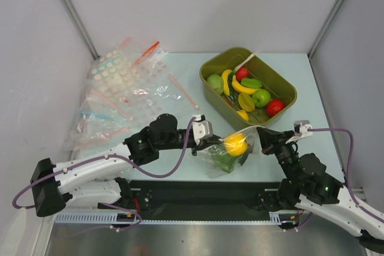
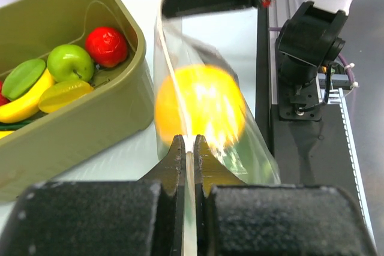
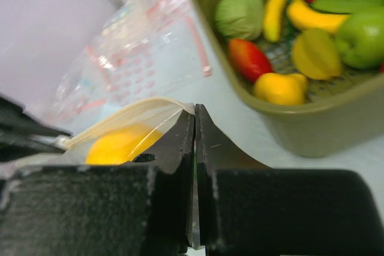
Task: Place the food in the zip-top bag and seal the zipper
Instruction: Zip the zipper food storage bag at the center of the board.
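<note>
the bench (image 1: pixel 186 67) carries an olive tub (image 1: pixel 282 79) of spare toy fruit toward its far right corner and a loose heap of spare bags (image 1: pixel 120 94) along its left edge; neither is being touched.

the work sits at the middle of the near edge. there the zip-top bag (image 1: pixel 210 153) is stretched between the two arms, its mouth edge up and its body sagging toward the bench. whether the bottom rests on the surface cannot be told.

the left gripper (image 2: pixel 186 145) is clamped tight on the bag's top edge at one end. the right gripper (image 3: pixel 193 118) is pinched closed on the other end. holding both ends apart likely keeps the edge straight and taut, so the two halves of the strip line up for pressing.

both pieces of food are inside. the round yellow-orange fruit (image 1: pixel 236 144) hangs high in the bag, just under the edge, and the green lettuce (image 1: pixel 227 161) lies below it at the bottom.

the zipper (image 3: pixel 138 107) runs as a pale line from one pinch to the other. whether it is pressed shut along its whole length is not clear, so sealing looks like the step in hand.
</note>
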{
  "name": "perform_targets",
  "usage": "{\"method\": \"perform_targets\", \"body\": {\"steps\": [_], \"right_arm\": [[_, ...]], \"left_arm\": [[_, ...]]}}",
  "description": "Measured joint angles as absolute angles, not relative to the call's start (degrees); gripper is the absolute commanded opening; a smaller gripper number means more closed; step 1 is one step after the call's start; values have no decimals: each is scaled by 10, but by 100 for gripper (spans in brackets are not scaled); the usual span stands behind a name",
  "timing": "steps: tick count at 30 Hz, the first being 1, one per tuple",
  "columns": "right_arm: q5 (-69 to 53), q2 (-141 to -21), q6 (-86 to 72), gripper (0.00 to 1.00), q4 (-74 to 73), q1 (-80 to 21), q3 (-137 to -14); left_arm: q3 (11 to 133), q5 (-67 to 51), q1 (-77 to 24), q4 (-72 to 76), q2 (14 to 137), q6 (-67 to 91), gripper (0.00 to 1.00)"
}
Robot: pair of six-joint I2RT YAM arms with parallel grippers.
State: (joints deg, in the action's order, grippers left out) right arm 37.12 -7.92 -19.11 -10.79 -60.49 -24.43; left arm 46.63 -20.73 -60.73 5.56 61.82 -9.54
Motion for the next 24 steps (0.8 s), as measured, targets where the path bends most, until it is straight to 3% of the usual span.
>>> {"method": "perform_targets", "body": {"steps": [8, 13, 17, 24], "right_arm": [[576, -51, -309, 0, -200, -602, -248], [683, -55, -561, 0, -399, -602, -295], [701, -75, -771, 0, -548, -615, -330], [720, -121, -936, 0, -642, -633, -340]], "left_arm": [[466, -196, -607, 33, 623, -95, 0], [466, -191, -607, 28, 623, -91, 0], [468, -183, -610, 38, 629, -91, 0], [472, -161, -610, 41, 634, -78, 0]]}}
